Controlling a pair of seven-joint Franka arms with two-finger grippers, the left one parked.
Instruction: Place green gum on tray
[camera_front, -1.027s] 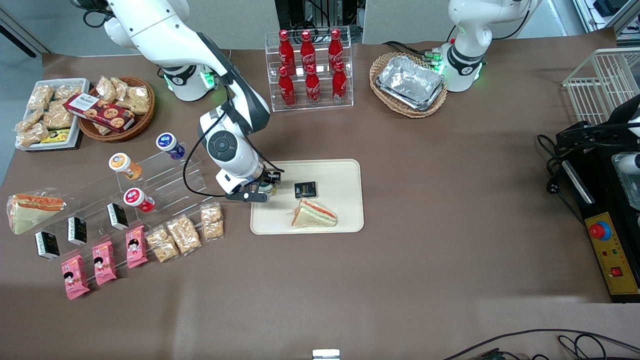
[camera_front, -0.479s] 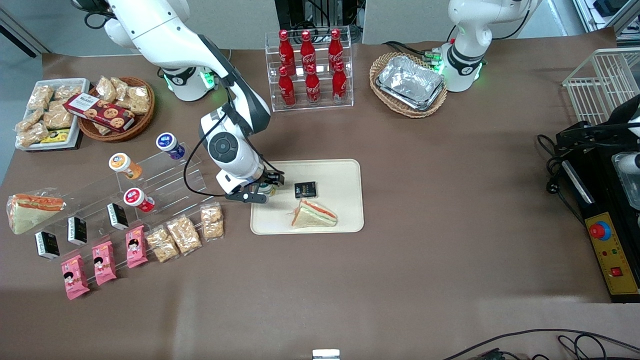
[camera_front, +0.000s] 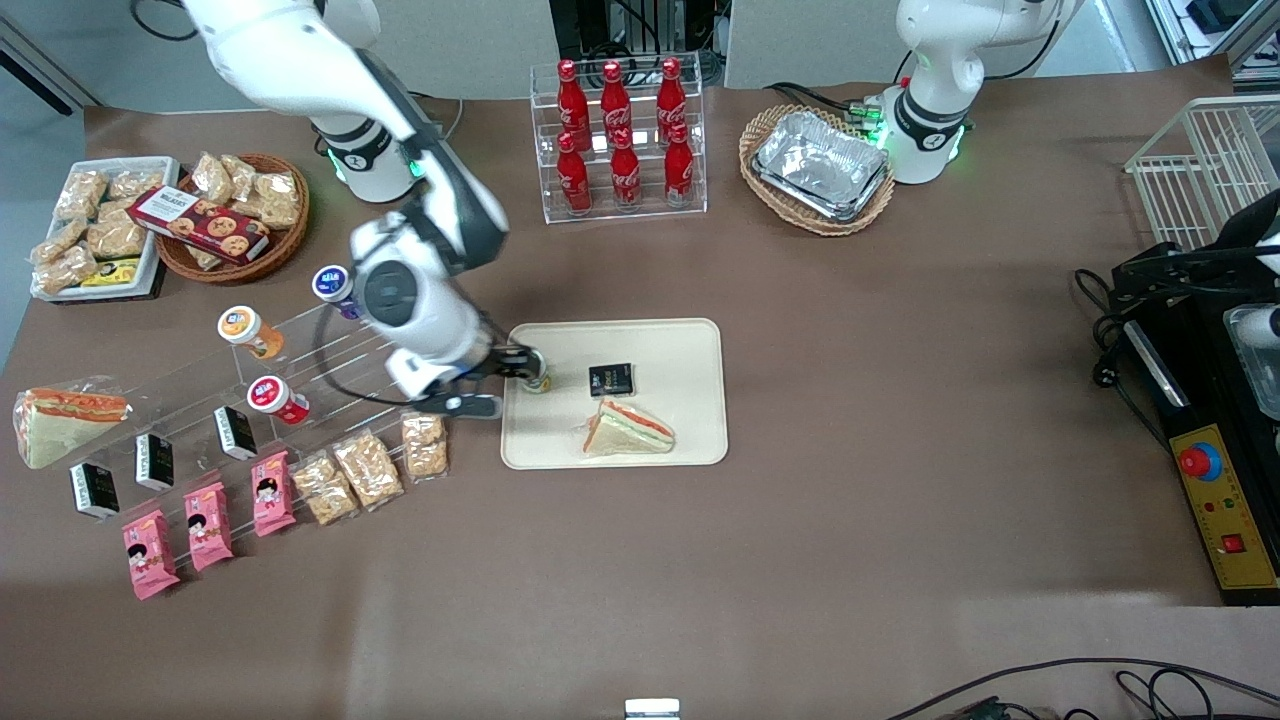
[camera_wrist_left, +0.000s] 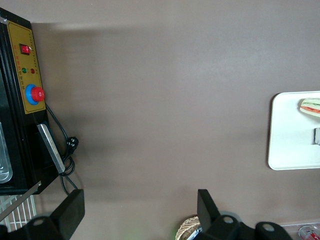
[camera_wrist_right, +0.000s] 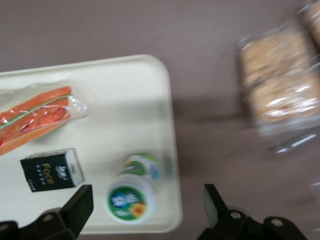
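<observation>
The green gum (camera_wrist_right: 131, 196) stands upright on the tray (camera_wrist_right: 125, 100), just inside its rim, beside a black packet (camera_wrist_right: 51, 169). The claw (camera_wrist_right: 145, 212) hangs above it, spread wide and empty, so the placing looks done.

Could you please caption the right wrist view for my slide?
Open gripper above the green gum standing on the tray beside a sandwich.

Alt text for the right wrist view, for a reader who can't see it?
The green gum stands on the cream tray near its corner, with the open end effector above it, touching nothing. A black packet sits beside the gum, and a wrapped sandwich also lies on the tray.
</observation>
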